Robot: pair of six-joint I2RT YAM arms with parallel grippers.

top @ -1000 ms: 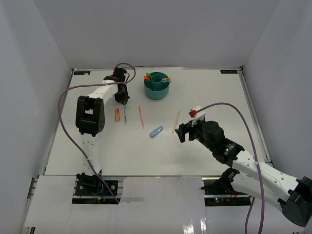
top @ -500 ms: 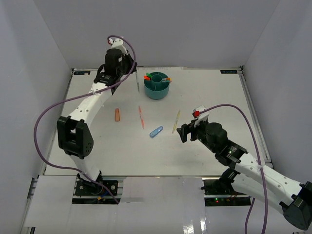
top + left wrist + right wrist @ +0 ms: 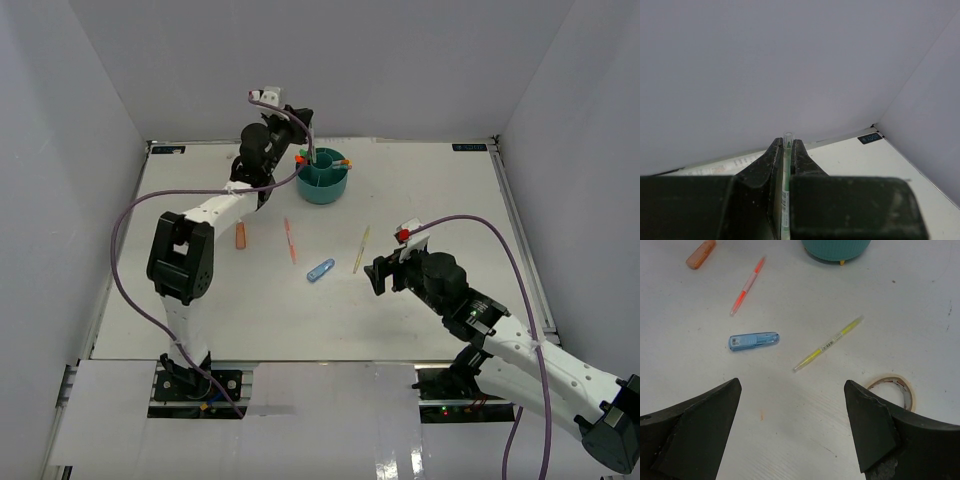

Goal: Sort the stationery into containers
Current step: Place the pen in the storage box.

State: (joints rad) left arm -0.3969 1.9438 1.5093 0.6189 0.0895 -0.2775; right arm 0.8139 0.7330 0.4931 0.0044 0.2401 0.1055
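At the far side of the counter [image 3: 450, 200], the left hand [image 3: 785, 148] is closed on a thin green pen [image 3: 786, 197]. It holds the pen upright over the left rim of the round teal organizer [image 3: 322, 176]. I cannot tell whether the pen tip touches the organizer. A few coloured caps show at the organizer's rim.

Nearer, four things lie loose on the counter, each apart from the others. From left to right they are a salmon eraser [image 3: 240, 236], a red pen [image 3: 290, 240], a light-blue clip [image 3: 320, 270] and a yellow pen [image 3: 361, 248].

The right hand [image 3: 792, 386] hovers near the yellow pen with its fingers spread wide, gripping nothing. A beige tape ring [image 3: 891, 389] lies on the counter just beyond its right finger.
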